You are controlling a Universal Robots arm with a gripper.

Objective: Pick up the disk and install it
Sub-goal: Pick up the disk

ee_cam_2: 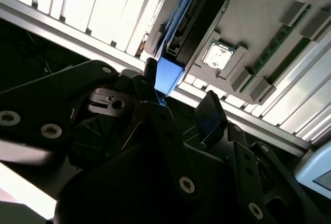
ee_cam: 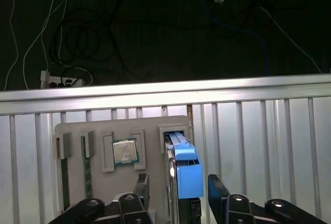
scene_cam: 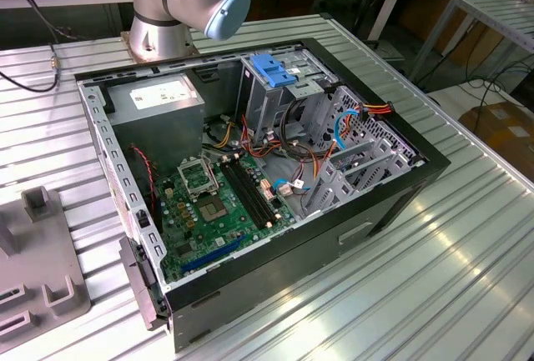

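Note:
The disk [ee_cam: 187, 175] stands on edge in a slot of a grey holder [ee_cam: 103, 131], its blue bracket end toward the camera. In the first wrist view my gripper [ee_cam: 178, 192] is open, with one black finger [ee_cam: 143, 187] on each side of the blue bracket and a small gap at both sides. In the second wrist view the disk [ee_cam_2: 169, 74] shows the same blue end between the two spread fingers [ee_cam_2: 209, 111] of the gripper [ee_cam_2: 178, 97]. Nothing is held.
The holder also carries a square processor chip [ee_cam: 124, 151] and memory sticks [ee_cam: 87, 167]. In the exterior view an open computer case [scene_cam: 400, 198] lies on the slatted table, with a drive cage topped by a blue latch [scene_cam: 275, 69] and a grey power supply [scene_cam: 158, 107]. The arm's base [scene_cam: 167, 11] stands behind it.

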